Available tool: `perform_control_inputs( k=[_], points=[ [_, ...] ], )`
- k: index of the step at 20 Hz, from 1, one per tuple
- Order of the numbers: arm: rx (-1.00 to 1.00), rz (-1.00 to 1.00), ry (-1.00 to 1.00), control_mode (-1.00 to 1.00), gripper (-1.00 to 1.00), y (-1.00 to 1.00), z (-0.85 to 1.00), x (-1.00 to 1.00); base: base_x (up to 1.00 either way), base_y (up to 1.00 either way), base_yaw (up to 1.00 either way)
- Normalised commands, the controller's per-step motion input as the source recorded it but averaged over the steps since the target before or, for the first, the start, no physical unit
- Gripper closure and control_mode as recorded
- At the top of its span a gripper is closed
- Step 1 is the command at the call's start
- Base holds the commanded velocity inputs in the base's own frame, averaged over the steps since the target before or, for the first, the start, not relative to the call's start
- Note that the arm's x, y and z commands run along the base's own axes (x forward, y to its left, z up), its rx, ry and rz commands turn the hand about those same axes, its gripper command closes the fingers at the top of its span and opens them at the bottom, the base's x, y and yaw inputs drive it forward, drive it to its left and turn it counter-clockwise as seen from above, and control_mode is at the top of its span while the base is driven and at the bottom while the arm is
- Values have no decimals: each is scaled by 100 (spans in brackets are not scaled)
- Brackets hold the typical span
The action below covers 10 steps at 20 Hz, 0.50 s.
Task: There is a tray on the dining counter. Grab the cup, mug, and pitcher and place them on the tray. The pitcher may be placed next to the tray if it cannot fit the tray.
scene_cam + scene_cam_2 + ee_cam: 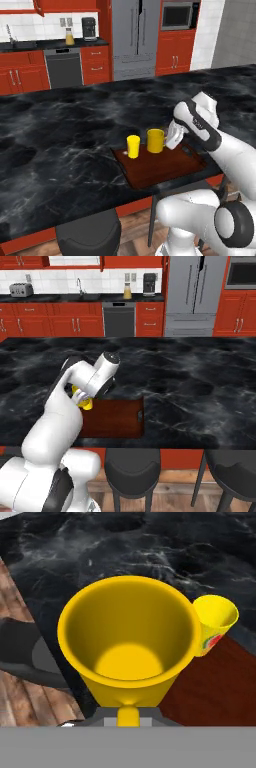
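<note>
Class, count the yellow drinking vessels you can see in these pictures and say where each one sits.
2. The small handleless yellow tumbler stands at the dark reddish-brown wooden tray's far-left corner; the short yellow handled mug is beside it, over the tray.

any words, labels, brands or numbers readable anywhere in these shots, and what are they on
No readable text anywhere.
cup: a red-and-green fruit mark, a picture only, no letters to make out.
mug: plain yellow, no marking.
arm: a small light mark on a dark joint, too blurred to read.
microwave and dishwasher: no legible labels.
</note>
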Motion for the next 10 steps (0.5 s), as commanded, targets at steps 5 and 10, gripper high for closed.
perform_control_inputs(
  k=[5, 10],
  points=[
    [0, 26, 4, -100, 100, 0, -80, 57, 0, 0, 0],
    [0, 22, 4, -100, 100, 8, -76, 51, 0, 0, 0]
  ],
)
